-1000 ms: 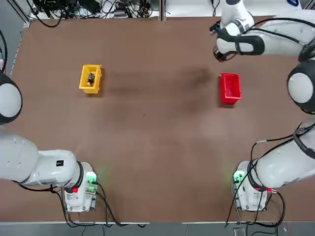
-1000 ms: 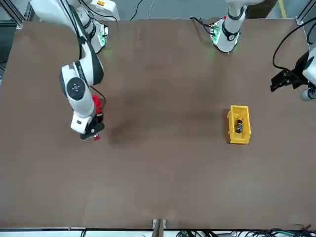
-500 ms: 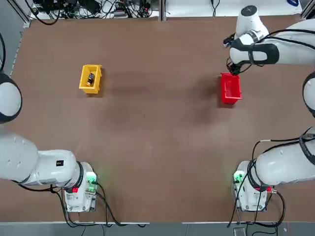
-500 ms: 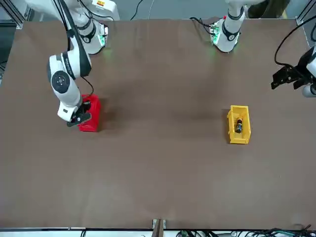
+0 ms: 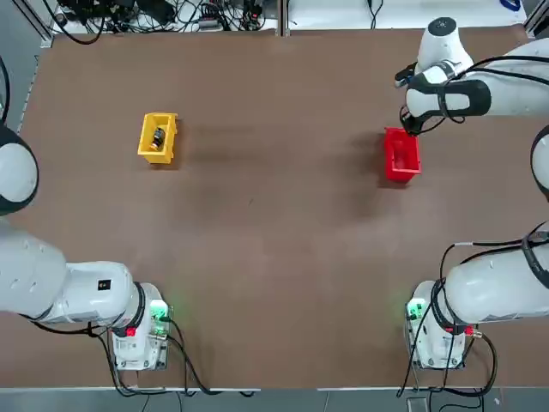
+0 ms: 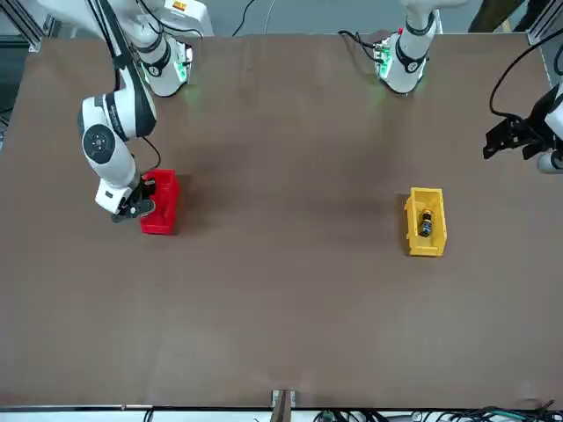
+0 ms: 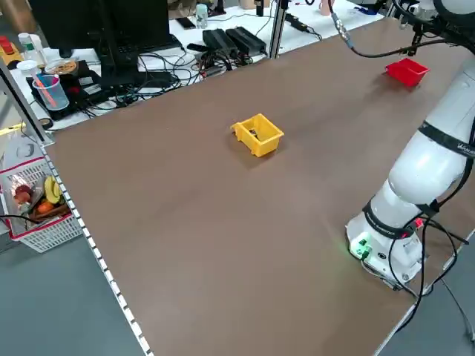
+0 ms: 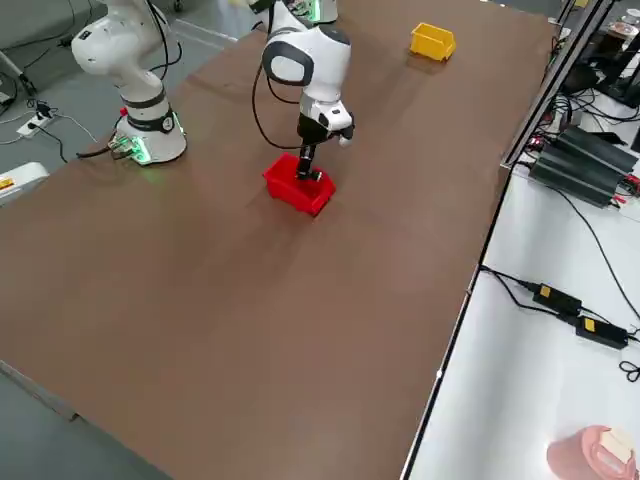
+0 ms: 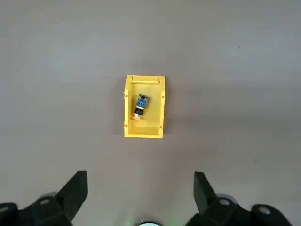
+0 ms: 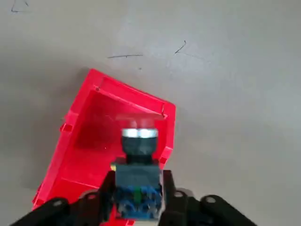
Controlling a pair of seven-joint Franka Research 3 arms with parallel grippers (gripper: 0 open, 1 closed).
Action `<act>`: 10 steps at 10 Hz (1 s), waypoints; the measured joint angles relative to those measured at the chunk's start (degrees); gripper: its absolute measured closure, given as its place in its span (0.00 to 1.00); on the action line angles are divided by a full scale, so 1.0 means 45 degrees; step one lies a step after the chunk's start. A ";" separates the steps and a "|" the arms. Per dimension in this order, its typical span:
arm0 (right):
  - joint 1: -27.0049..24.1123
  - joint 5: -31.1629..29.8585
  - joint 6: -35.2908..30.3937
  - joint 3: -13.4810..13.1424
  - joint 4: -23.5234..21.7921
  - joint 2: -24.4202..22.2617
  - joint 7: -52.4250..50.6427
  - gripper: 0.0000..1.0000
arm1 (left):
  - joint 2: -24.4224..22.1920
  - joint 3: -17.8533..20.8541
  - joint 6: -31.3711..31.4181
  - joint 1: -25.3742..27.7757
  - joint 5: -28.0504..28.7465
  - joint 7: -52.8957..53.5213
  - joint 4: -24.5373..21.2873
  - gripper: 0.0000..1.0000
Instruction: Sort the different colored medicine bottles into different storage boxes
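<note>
The red box (image 10: 89,160) is sitting askew below the right jaws (image 10: 139,181), which are gripping the red-capped bottle (image 10: 137,146); a tilted or off-centre release could be sending it onto the rim. The brown counter (image 5: 257,257) is spreading beneath both arms, a monitor (image 7: 133,30) standing beyond. Wide, idle left jaws (image 9: 141,179) are facing the yellow box (image 9: 153,125), its bottle (image 9: 141,102) lying inside.

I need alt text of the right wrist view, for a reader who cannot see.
The right end effector has a small dark red-capped bottle between its fingertips, above an open red plastic storage box that lies tilted in the picture.
</note>
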 joint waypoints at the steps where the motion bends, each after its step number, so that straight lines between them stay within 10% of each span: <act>1: 0.0000 0.0000 0.0023 0.0006 0.0000 -0.0002 0.0000 0.32 | 0.0000 -0.0004 0.0000 0.0002 0.0001 0.0000 0.0007 0.00; 3: 0.0000 0.0000 0.0046 0.0009 0.0004 -0.0003 -0.0001 0.03 | 0.0000 -0.0003 0.0000 0.0013 0.0002 0.0001 0.0012 0.00; 6: -0.0012 0.0000 0.0106 0.0009 0.0506 -0.0043 0.0000 0.00 | 0.0000 -0.0003 0.0001 0.0013 0.0003 0.0018 0.0034 0.00; 10: -0.0566 0.1842 -0.2118 -0.0011 0.4727 0.0040 0.0045 0.00 | -0.0001 0.0020 0.0249 0.0021 0.0003 0.0024 0.0136 0.00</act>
